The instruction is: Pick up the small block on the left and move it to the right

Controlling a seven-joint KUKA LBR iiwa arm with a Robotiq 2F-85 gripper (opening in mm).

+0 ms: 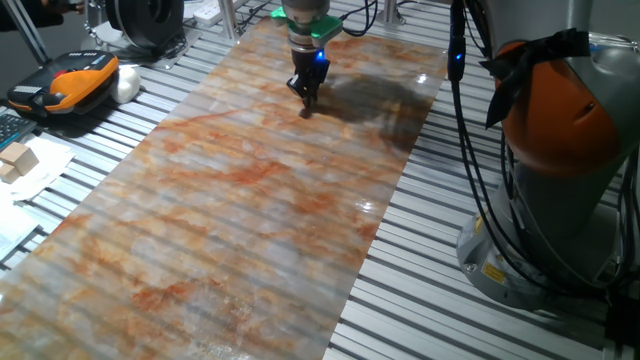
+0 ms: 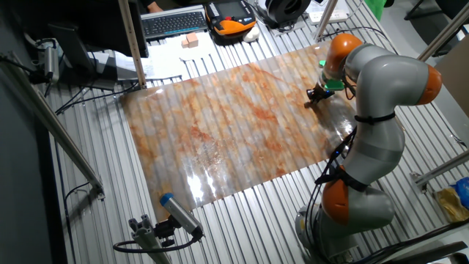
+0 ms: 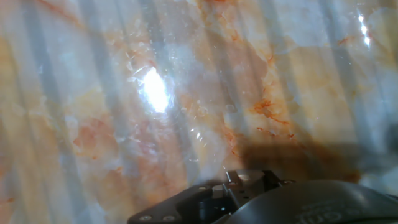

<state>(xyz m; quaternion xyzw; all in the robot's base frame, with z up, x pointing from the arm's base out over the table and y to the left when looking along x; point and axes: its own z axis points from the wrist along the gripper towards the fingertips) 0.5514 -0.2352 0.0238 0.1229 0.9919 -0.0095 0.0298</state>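
Observation:
My gripper (image 1: 306, 108) is low over the far end of the marbled orange-grey sheet (image 1: 230, 210), its fingertips at or just above the surface. The fingers taper to a point and stand close together. A tiny tan speck between the tips looks like the small block (image 1: 305, 113); it is almost hidden by the fingers. In the other fixed view the gripper (image 2: 314, 98) is at the sheet's right edge, too small to show the block. The hand view shows only the glossy sheet (image 3: 186, 93) and the dark hand body (image 3: 249, 199); no block shows there.
Larger pale wooden blocks (image 1: 18, 160) lie on white paper at the left. An orange-black device (image 1: 70, 85) and a keyboard (image 2: 174, 24) lie beyond the sheet. The arm's grey-orange base (image 1: 560, 150) stands to the right, with cables (image 1: 470, 130). The slatted metal table (image 1: 440, 290) surrounds the sheet.

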